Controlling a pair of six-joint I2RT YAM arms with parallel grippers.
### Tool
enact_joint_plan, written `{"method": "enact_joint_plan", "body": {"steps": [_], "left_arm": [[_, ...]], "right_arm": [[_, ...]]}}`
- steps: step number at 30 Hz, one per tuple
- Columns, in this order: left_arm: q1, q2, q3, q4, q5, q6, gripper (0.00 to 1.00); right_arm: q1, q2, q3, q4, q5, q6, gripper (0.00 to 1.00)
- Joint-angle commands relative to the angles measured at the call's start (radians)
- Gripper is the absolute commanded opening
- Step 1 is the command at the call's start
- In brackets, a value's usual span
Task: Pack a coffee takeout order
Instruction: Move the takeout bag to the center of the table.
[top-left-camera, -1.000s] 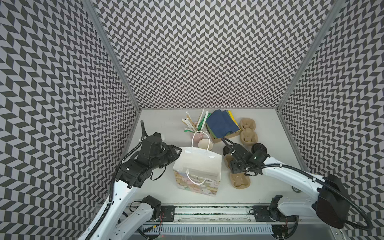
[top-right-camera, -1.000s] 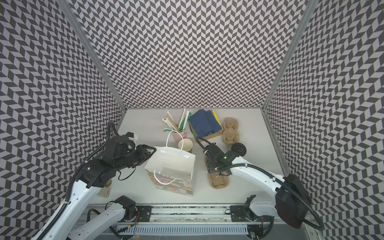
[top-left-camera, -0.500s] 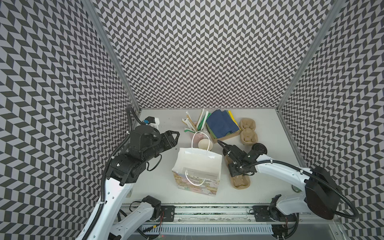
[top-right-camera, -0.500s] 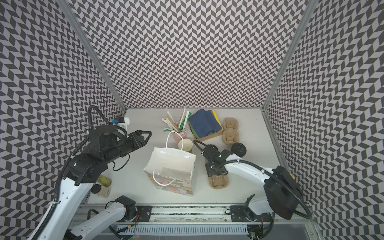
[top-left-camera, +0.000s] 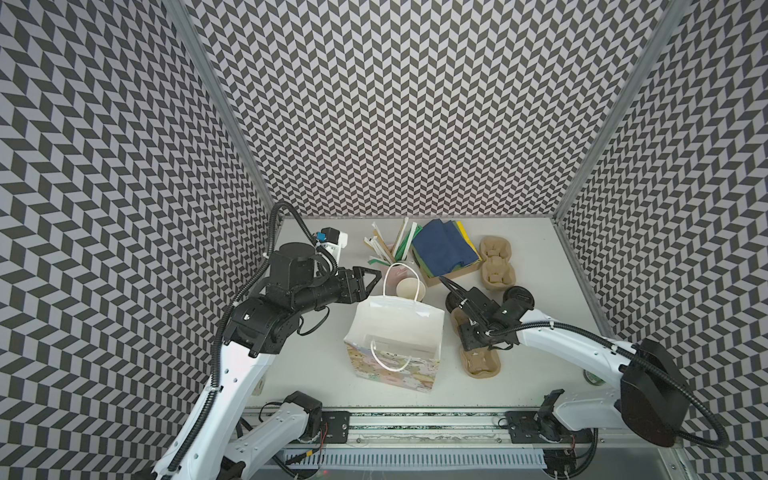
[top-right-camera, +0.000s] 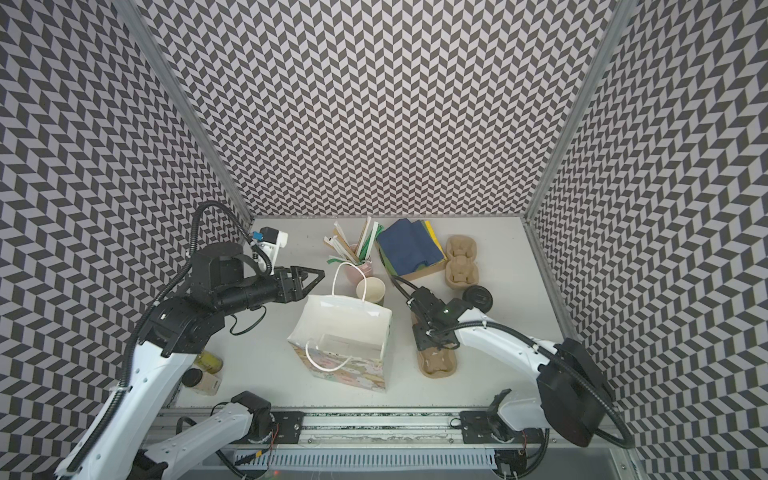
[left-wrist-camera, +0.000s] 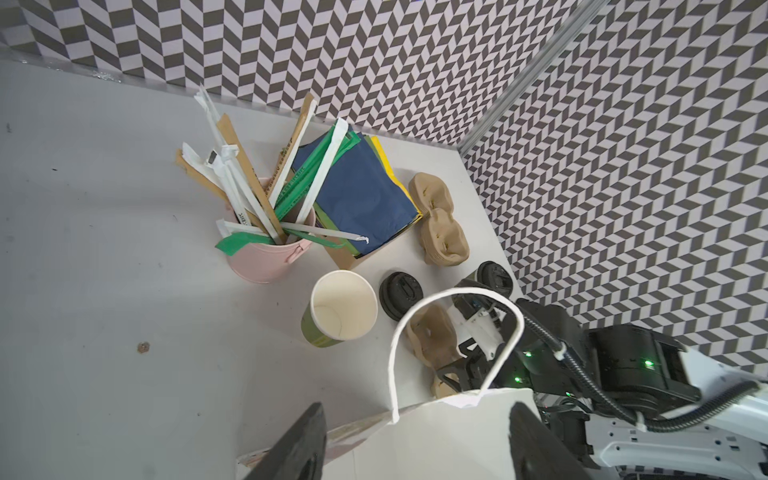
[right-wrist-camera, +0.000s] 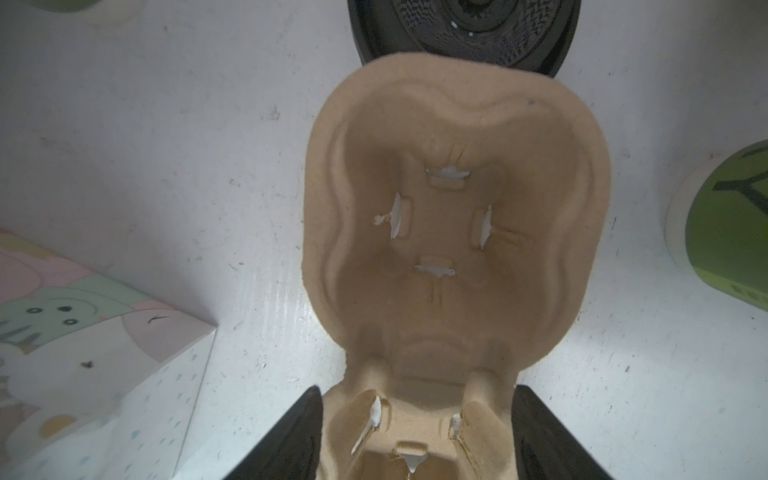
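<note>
Since the right claw (right-wrist-camera: 416, 390) straddles the narrow waist of the tan cup carrier (right-wrist-camera: 453, 232), with a finger close against each side, the step in hand looks like lifting that carrier toward the white paper bag (top-left-camera: 399, 320). I cannot tell whether the fingers already bite or only flank it. The carrier lies flat on the bench (top-left-camera: 316, 374), just beside the bag. Moulded pulp flexes, so a light squeeze at the waist seems wise, then a level lift. It probably needs to turn lengthwise to the bag's mouth before going down.

The left claw (left-wrist-camera: 415, 409) hangs with its fingers well apart and empty, near the bag's rim and looped handle. Pinching that rim would likely steady so light a bag.

The right wrist view shows a black lid (right-wrist-camera: 465, 25) butting the carrier's far end — worth clearing on the way up. Both top views show the bag's inside bare, which neither wrist view gives. The left wrist view shows the green cup (left-wrist-camera: 340, 307) upright, unlidded and empty behind the bag — and the dark blue napkin (left-wrist-camera: 365, 203) lying beyond it.
</note>
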Motion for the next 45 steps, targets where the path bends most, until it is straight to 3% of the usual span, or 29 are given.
{"method": "enact_joint_plan", "body": {"steps": [1,3,7,17,21,31,38,45], "left_arm": [[-0.016,0.032,0.025,-0.014,-0.019,0.084,0.68],[-0.023,0.045,0.013,0.006,0.009,0.098,0.67],[-0.049,0.070,-0.008,0.009,-0.064,0.126,0.67],[-0.089,0.129,-0.033,0.056,-0.081,0.137,0.59],[-0.096,0.147,-0.024,0.053,-0.135,0.142,0.52],[-0.102,0.175,-0.015,0.095,-0.125,0.140,0.25],[-0.103,0.200,-0.020,0.140,-0.104,0.148,0.02],[-0.102,0.212,0.032,0.162,-0.151,0.184,0.00]], "right_arm": [[-0.003,-0.055,0.013,0.004,0.001,-0.004,0.70],[-0.003,-0.060,0.012,0.006,0.001,-0.002,0.71],[-0.003,-0.064,0.015,0.005,-0.007,-0.008,0.71],[-0.002,-0.073,0.015,0.003,-0.005,-0.007,0.71],[0.001,-0.073,0.017,-0.002,0.007,-0.002,0.71],[0.003,-0.094,0.033,-0.052,0.036,0.049,0.73],[0.003,-0.081,0.024,-0.051,0.035,0.065,0.74],[-0.003,-0.057,0.011,-0.041,0.050,0.077,0.73]]}}
